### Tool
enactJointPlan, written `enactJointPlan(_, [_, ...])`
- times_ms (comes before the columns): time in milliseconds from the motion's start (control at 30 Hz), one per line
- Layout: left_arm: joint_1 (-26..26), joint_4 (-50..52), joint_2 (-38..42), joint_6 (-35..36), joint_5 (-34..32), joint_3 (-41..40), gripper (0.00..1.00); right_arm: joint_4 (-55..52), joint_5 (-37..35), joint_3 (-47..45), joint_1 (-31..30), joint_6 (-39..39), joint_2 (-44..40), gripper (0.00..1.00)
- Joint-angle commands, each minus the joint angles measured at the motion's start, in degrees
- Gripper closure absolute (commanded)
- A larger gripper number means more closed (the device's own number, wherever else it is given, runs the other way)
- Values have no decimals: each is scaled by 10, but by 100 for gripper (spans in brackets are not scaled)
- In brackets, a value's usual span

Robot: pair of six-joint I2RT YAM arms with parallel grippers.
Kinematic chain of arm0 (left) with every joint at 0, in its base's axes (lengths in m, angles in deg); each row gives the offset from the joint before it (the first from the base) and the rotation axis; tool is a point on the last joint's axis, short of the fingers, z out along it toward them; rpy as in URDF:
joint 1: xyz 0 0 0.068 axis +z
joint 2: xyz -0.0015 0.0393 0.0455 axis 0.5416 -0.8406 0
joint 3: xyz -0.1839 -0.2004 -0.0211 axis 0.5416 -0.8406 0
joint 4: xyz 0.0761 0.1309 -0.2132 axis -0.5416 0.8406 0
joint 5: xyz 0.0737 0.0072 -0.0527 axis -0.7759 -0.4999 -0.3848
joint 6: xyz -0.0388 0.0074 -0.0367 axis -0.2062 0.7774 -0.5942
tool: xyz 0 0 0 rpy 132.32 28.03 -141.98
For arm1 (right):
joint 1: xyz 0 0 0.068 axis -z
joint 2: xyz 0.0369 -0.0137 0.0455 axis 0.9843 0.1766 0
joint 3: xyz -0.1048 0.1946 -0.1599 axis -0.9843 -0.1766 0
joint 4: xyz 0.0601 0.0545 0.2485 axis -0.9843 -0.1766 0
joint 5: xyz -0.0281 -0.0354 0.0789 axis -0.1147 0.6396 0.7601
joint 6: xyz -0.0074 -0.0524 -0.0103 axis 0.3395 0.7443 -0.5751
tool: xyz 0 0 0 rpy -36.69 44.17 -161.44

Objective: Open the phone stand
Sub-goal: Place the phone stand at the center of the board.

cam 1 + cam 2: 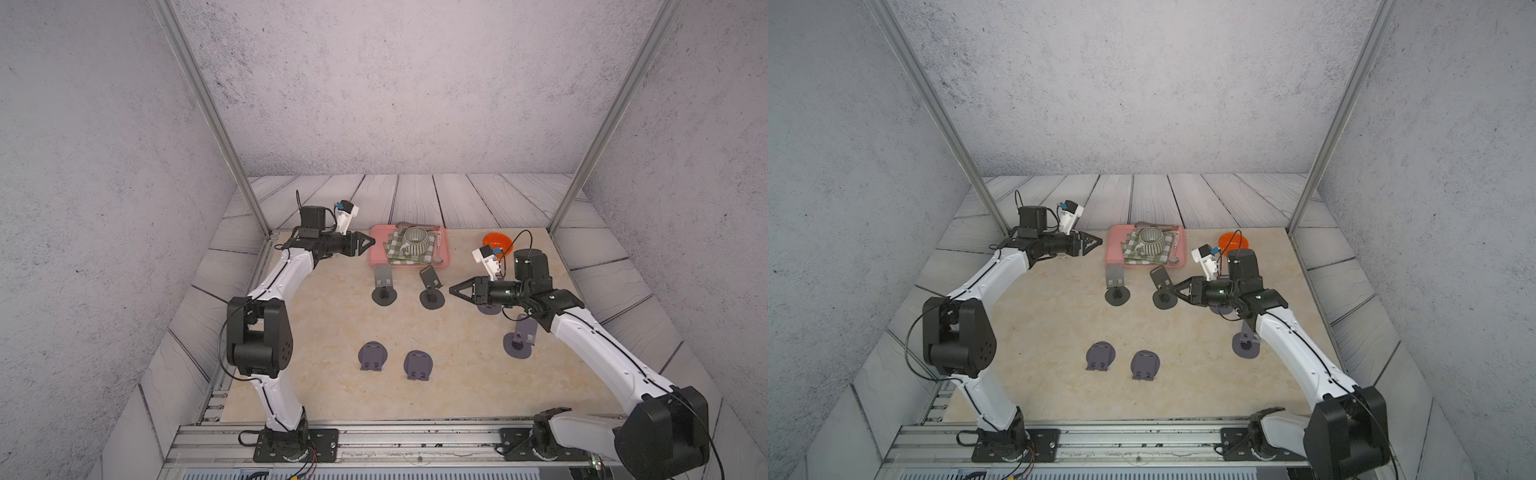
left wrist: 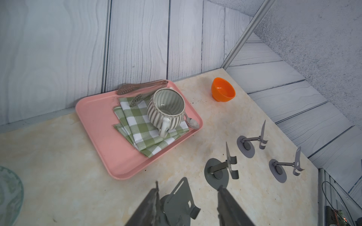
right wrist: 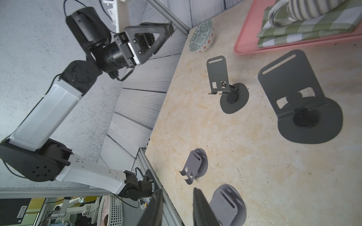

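Marble tabletop (image 1: 332, 316) holds all items; left gripper (image 1: 372, 241) hangs raised at far left, just left of the pink tray (image 1: 376, 251), fingers (image 2: 150, 205) standing apart, nothing gripped; right gripper (image 1: 451, 288) hangs at right, pointing left, its jaws parted by a narrow gap in the right wrist view, nothing between them; tray at far centre carries a checked cloth (image 1: 395, 251) and ribbed mug (image 1: 415, 242); six phone stands on the table; left dark stand (image 1: 383, 286) unfolded, upright, just near of the tray, lower and nearer than the left gripper, showing through that gripper's gap in the left wrist view, not gripped; right dark stand (image 1: 432, 289), also unfolded, just left of the right gripper's tip, apart from it; left folded stand (image 1: 372, 356) and right folded stand (image 1: 418, 365) lie flat at near centre, well apart from both grippers; grey open stand (image 1: 517, 338) sits by the right forearm; half-hidden stand (image 1: 488, 308) under the right gripper; orange bowl (image 1: 492, 240) far right.
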State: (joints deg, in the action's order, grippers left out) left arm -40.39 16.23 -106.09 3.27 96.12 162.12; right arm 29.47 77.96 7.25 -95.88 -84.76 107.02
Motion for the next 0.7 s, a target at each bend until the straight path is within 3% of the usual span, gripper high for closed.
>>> enactJointPlan(0, [-10,12,76,-54,-10,-54,49,-33,-19,-4,1,17,-31,70])
enactJointPlan(100, [-46,57,145,-54,-18,-92,49,-54,-25,-7,1,23,-52,70])
enactJointPlan(233, [-133,118,219,-57,-43,-151,47,-77,-37,-25,1,26,-89,70])
enactJointPlan(433, [-259,77,256,-121,-89,-284,45,-84,-47,-64,1,10,-131,69])
enactJointPlan(667, [-318,-57,228,-187,-116,-408,46,-94,-55,-96,1,8,-149,69])
